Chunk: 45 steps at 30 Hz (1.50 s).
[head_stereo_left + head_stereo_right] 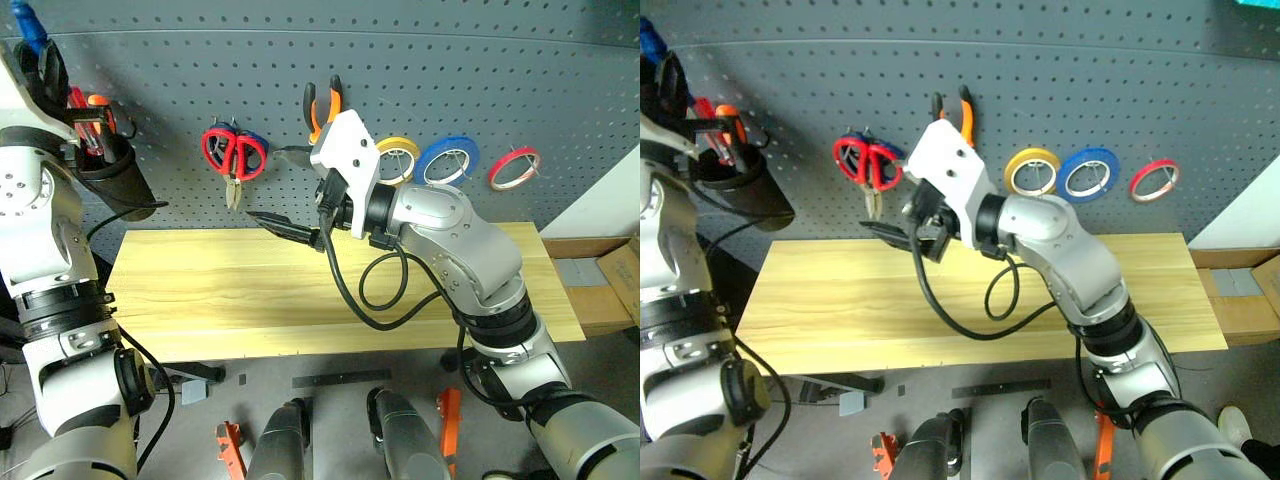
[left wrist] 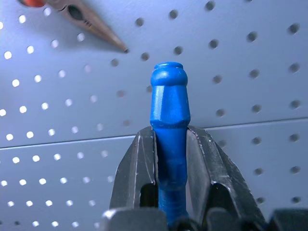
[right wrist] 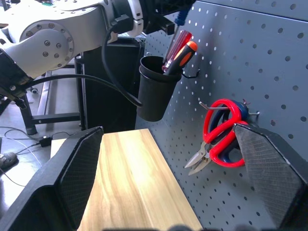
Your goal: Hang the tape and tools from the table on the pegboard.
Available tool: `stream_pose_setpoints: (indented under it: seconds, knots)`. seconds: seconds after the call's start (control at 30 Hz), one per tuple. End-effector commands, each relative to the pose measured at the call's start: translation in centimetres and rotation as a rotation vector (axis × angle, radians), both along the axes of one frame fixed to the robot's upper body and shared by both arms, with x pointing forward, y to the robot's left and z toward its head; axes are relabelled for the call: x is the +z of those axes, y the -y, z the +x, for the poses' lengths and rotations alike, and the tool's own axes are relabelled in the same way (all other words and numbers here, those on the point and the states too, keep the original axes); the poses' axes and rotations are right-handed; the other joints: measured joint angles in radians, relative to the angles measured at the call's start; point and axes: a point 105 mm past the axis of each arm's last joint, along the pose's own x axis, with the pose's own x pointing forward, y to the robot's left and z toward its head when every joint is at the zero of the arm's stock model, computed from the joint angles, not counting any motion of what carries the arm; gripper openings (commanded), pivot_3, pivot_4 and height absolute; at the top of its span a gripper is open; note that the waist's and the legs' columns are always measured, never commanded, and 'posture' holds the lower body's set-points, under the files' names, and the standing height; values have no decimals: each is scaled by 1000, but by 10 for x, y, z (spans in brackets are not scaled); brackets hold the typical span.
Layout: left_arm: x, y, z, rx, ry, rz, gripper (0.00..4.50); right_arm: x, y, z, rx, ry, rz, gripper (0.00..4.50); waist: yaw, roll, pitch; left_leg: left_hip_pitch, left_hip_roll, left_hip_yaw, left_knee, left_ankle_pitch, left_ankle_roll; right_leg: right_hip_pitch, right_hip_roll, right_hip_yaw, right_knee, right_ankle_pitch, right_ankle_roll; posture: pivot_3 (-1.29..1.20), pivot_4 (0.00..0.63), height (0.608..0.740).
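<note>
While clamped between the closed left fingers (image 2: 144,168), blue-handled screwdriver (image 2: 169,125) up near the black cup (image 3: 155,91) on the pegboard (image 1: 450,70), not yet stowed. Already hung: red tape (image 1: 514,167), red scissors (image 1: 233,152), pliers (image 1: 322,105). Right fingers (image 3: 264,168) spread, empty; surface (image 1: 250,290) bare beneath them.

I count three tape rolls on the pegboard (image 1: 560,80): one yellow roll (image 1: 397,157), one blue roll (image 1: 447,160), one red tape ring (image 1: 514,167). Two pairs of scissors share a hook on the pegboard: red-handled scissors (image 1: 228,152), blue-handled scissors (image 1: 255,146). Two pairs of pliers (image 1: 322,108). One black cup (image 3: 156,86) holding two screwdrivers (image 3: 179,53); a third, the blue-handled screwdriver (image 2: 168,115), sits in my left claw (image 2: 169,144).
</note>
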Motion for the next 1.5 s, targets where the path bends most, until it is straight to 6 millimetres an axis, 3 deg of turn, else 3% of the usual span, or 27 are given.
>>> stream_pose_setpoints:
  seconds: [0.03, 0.07, 0.23, 0.4, 0.53, 0.67, 0.8, 0.87, 1.0, 1.13, 1.23, 1.33, 1.5]
  knots:
    - [-1, -12, -6, 72, 16, 20, 489, 18, -1, -8, 25, 67, 39, 4500, 0, 0, 0, 0, 0, 0, 0, 0, 0, 0, 0, 0, 0, 0, 0, -120, 185, 740]
    - [-9, -13, -3, 77, -3, 7, 489, 18, -1, -7, 25, 68, 40, 4500, 0, 0, 0, 0, 0, 0, 0, 0, 0, 0, 0, 0, 1, 0, 0, -121, 180, 740]
    - [-20, -2, 3, 42, -10, -14, 2152, 19, 0, -7, 27, 70, 39, 4500, 0, -3, -3, 0, 0, 0, 1, 0, 0, 0, 0, 0, 2, 0, 0, -126, 179, 740]
    - [-16, 11, 0, 30, 27, -33, 3776, 18, 4, -6, 22, 71, 28, 4500, 0, -8, -7, 0, 0, 0, 1, 0, 0, 0, 0, 0, 1, 0, 0, -130, 174, 740]
    - [-5, 42, -7, -36, 47, 18, 3776, 20, 18, -8, 25, 47, 46, 4500, 0, -9, -9, 0, 0, 0, 1, 0, 0, 0, 0, 0, 1, 0, 0, -113, 160, 740]
    - [-5, 72, -9, -124, 1, 10, 3776, 21, 48, -14, 32, -12, 89, 4500, 3, -10, -20, -1, 0, 0, 1, 0, 0, 0, 0, 0, 1, 0, 0, -84, 139, 740]
    - [-14, 116, -16, -270, -63, 91, 3776, -3, 79, -7, -73, -98, 46, 4500, 4, -9, -45, -1, 0, 0, 1, 0, 0, 0, 0, 0, 1, 0, 0, -63, 119, 740]
    - [-28, 131, -19, -326, -117, 126, 3776, -17, 90, -6, -122, -131, 21, 4500, 5, -8, -62, -1, 0, 0, 0, 0, 0, 0, 0, 0, 0, 0, 0, -57, 111, 740]
    - [-83, 153, -27, -479, -298, 151, 3776, -53, 111, 0, -255, -167, -2, 4500, 3, -1, -86, 4, 0, 4, 0, 0, 0, 4, 1, 4, 2, 1, 0, -51, 85, 740]
    - [-133, 157, -33, -524, -448, 160, 3776, -81, 132, 16, -443, -162, 108, 4500, 2, 0, -100, 21, 0, 10, -1, 0, 1, 22, 7, 6, -2, 0, 0, -46, 60, 740]
    - [-174, 149, -35, -495, -542, 129, 3776, -108, 149, 29, -571, -160, 147, 4500, 2, 2, -118, 35, 1, 13, -2, 0, 1, 37, 9, 7, -6, -3, 3, -42, 43, 740]
    - [-216, 128, -34, -414, -627, 52, 3776, -144, 176, 45, -733, -204, 172, 4500, 4, 2, -140, 37, 3, 14, 0, 0, 1, 38, 9, 9, -6, -6, -1, -38, 31, 740]
    - [-247, 99, -33, -287, -658, -62, 3776, -189, 203, 57, -890, -234, 147, 4500, 4, 3, -161, 47, 9, 17, -1, 0, 1, 47, 11, 10, -6, -6, -2, -24, 12, 740]
